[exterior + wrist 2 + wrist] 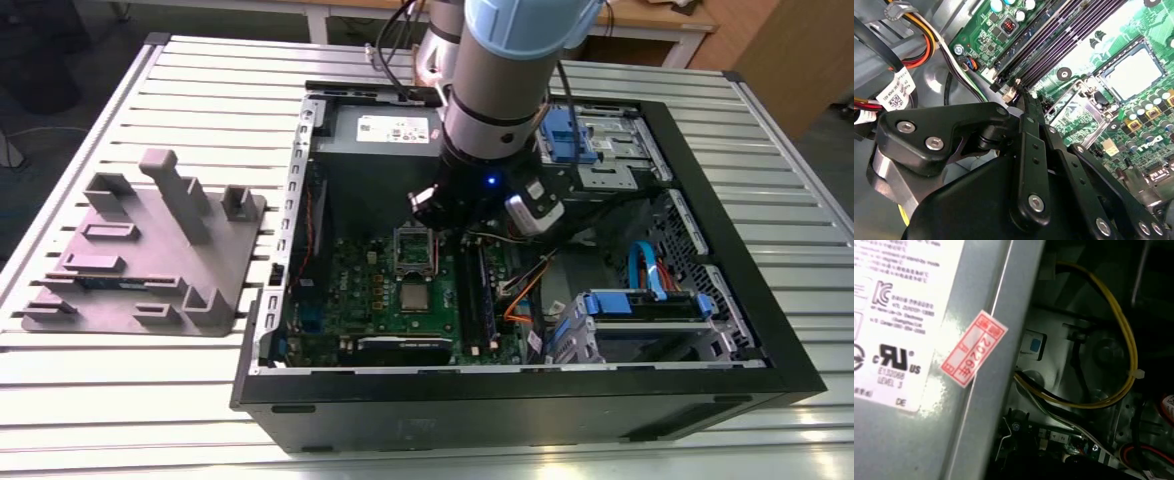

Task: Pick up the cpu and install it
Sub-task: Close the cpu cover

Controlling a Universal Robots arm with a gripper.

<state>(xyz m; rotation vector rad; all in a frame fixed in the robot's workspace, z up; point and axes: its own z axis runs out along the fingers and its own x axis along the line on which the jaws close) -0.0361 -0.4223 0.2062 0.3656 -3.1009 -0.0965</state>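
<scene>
**CPU in motherboard socket, gripper closed above the board**

Item: the cpu (416,297) (1131,75), a small silver-topped square, is lying flat in its socket on the green motherboard (380,290) (1154,30) and is not being held. The hinged metal load plate (414,245) (1074,107) is standing flipped open just beside it, leaving the chip's top uncovered.

Gripper (1028,97): the two black fingers (1030,145) are lying pressed together with nothing between them. Their tips are hanging over the board at the end of the dark memory slots (1064,45), near the open load plate and apart from the cpu. In the exterior view the arm (501,90) is reaching down into the case from above.

Surroundings: the motherboard is sitting inside an open black computer case (534,410), which is resting on a slatted metal table (134,400). A grey box with a white label (387,128) (904,340) is occupying the far end of the case and is carrying a red sticker (974,349). A yellow cable (1126,350) is looping beside it. On the exterior view's left, outside the case, a grey plastic tray (147,250) is lying on the table.
</scene>
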